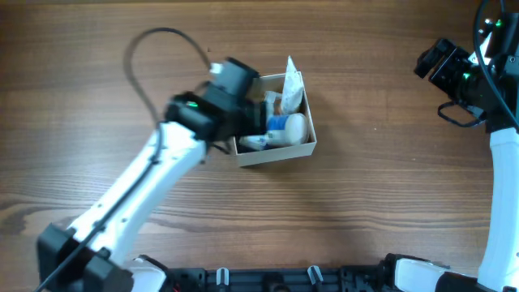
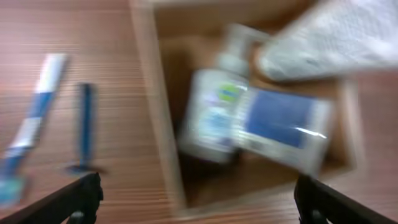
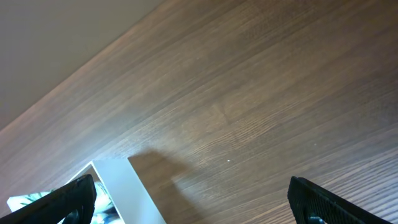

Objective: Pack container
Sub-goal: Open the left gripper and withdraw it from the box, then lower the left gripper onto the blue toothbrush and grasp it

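Wood-grain tabletop (image 1: 389, 186), and at 9 o'clock of the container (image 1: 276, 152) the left wrist view shows a blurry blue-and-white tube thing (image 2: 34, 124) with a blue razor (image 2: 85, 127) just beside it. Left gripper (image 2: 199, 205) hangs over the container's 9 o'clock wall, jaws spread wide and empty; the container sits near mid-tabletop holding a white pump bottle (image 2: 214, 118), a blue-labelled pack (image 2: 283, 121) and a white packet (image 2: 336, 37) poking out at 12 o'clock. Right gripper (image 3: 193, 202) is way off at 2 o'clock, also spread wide with nothing in it.
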